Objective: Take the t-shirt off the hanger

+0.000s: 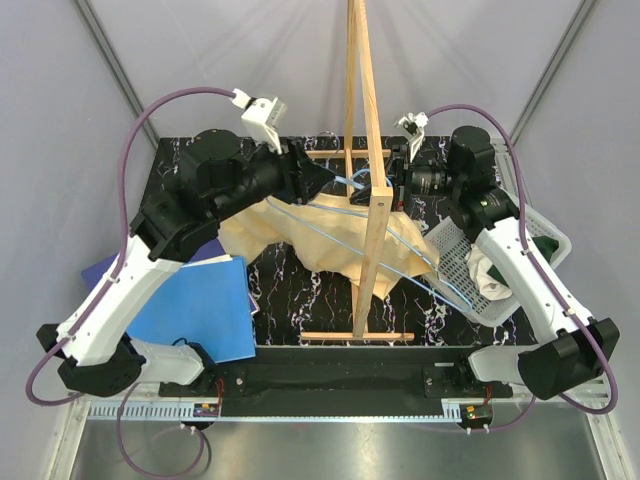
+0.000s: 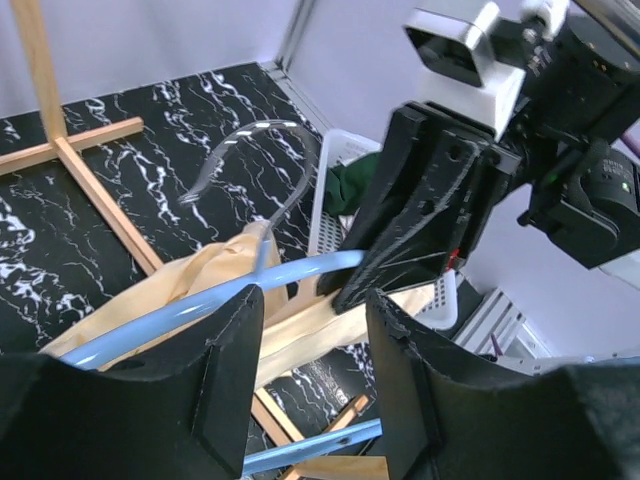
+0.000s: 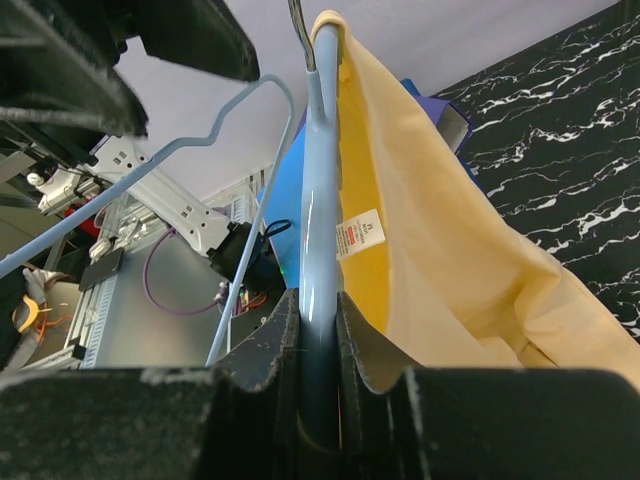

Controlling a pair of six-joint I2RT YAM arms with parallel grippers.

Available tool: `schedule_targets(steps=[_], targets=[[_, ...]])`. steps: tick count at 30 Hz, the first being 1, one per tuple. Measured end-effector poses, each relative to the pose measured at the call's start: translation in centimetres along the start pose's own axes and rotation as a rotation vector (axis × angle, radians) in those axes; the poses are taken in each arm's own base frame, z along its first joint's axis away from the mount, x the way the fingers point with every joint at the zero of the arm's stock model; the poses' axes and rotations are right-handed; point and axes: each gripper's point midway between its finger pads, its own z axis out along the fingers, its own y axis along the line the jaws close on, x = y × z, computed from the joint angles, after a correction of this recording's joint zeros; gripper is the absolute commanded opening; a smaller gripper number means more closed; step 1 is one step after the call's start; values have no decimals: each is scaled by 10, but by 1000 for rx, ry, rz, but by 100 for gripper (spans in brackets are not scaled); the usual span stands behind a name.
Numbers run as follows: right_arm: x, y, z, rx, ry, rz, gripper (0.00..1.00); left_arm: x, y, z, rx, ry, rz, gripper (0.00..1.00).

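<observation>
A cream t-shirt [image 1: 300,235] hangs on a light-blue hanger [image 1: 338,212] beside the wooden rack post [image 1: 372,200]. My right gripper [image 1: 392,180] is shut on the hanger's arm; in the right wrist view the blue bar [image 3: 318,200] runs straight between its closed jaws [image 3: 318,320], with the shirt [image 3: 450,250] and its label to the right. My left gripper [image 1: 322,182] is open just left of the hanger neck. In the left wrist view its fingers [image 2: 315,350] stand apart over the shirt fabric [image 2: 200,280], below the hanger [image 2: 200,310] and its metal hook [image 2: 250,140].
The wooden rack's base bars [image 1: 355,336] lie on the black marbled table. A blue folder [image 1: 200,300] lies at the front left. A white basket [image 1: 520,235] with green and white cloth stands at the right, also in the left wrist view [image 2: 335,170].
</observation>
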Motion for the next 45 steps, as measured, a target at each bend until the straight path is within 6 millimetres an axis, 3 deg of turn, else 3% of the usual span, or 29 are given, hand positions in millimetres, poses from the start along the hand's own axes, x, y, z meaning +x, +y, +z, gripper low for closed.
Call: schedule_targets(steps=[4, 17, 23, 24, 27, 28, 30, 31, 33, 34, 38, 41, 45], targets=[[2, 2, 4, -2, 6, 4, 0, 7, -6, 11, -14, 11, 39, 48], [7, 1, 6, 8, 22, 16, 0, 4, 16, 16, -160, -24, 121, 49], [5, 5, 7, 1, 21, 8, 0, 7, 19, 29, -174, -7, 128, 49], [4, 6, 7, 0, 20, 6, 0, 9, 19, 33, -177, -1, 130, 48], [3, 9, 7, -3, 17, -2, 0, 17, 23, 44, -188, 25, 132, 27], [3, 10, 6, 0, 16, -1, 4, 19, 24, 47, -193, 30, 139, 13], [3, 10, 5, 11, 16, 5, 10, 19, 27, 49, -203, 35, 160, 3], [2, 9, 5, 21, 11, 2, 29, 19, 28, 49, -206, 37, 171, 0], [1, 11, 2, 44, 5, 5, 42, 20, 29, 48, -210, 48, 193, 0], [-1, 9, 1, 74, -12, -2, 62, 22, 31, 46, -219, 61, 203, 0], [-12, 5, -14, 229, -105, -13, 94, 20, 33, 45, -239, 52, 200, 0], [-20, 1, -31, 368, -196, 1, 100, 14, 38, 43, -263, 34, 198, 0], [-25, -6, -61, 554, -306, 28, 100, 6, 46, 39, -288, 10, 192, 0]])
